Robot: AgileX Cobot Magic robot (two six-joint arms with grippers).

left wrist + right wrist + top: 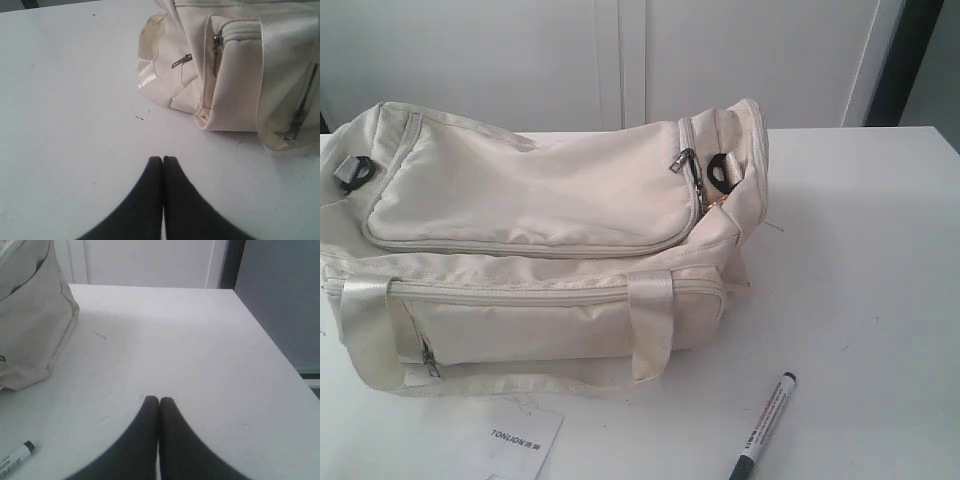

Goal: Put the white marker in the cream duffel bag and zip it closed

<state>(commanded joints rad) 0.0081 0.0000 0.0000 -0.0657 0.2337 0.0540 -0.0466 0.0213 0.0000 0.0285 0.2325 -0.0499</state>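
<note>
On table [200,350]: marker [15,456] apart frm R claw [159,400] | L claw [163,159], R claw both pressed together

Light is bright, even and cool-toned. The table [860,230] washes near white; the bag [520,200] casts only a soft shadow beside it. Wrist views are soft; left gripper [163,159] and right gripper [159,399] read as featureless black.

Left claw [163,159], right claw [159,399]: smooth matte black fingers, tapering to rounded tips
</note>
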